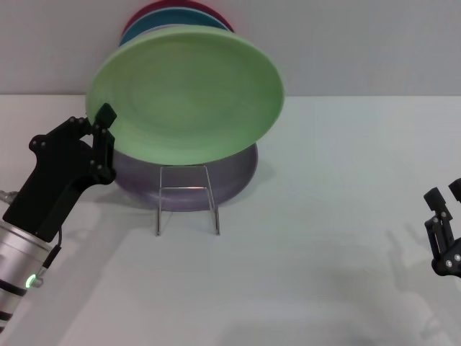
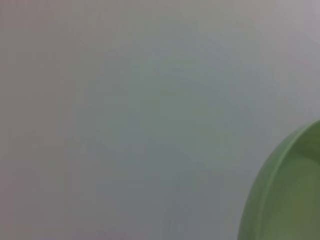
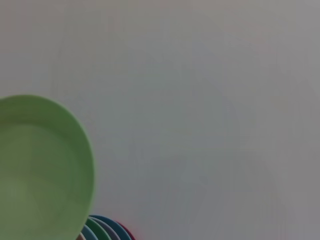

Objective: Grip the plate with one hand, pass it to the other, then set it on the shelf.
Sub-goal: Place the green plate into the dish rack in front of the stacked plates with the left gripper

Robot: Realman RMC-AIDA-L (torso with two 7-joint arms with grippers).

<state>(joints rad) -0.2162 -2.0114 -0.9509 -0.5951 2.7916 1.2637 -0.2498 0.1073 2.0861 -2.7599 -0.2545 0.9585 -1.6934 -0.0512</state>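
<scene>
plate [image 1: 189, 97] above shelf [image 1: 186, 198], left pincer [image 1: 103, 137] at its left edge, right pincer [image 1: 445, 227] far right

The mint-green plate [image 1: 189, 97], tilting over the wire rack [image 1: 187, 200], is blocking approach from above; the lilac plate [image 1: 230, 179] is crowding behind it. Right of the rack, bare table [image 1: 338, 216] is lying open.

We see one object in the left wrist view: a curved section of the light green plate [image 2: 290, 200], entering at one corner. Its raised rim reads as a paler arc with the shallow inner surface behind it. The remainder is a plain pale grey-white surface [image 2: 125, 110], unmarked. No gripper fingers are visible here.
</scene>
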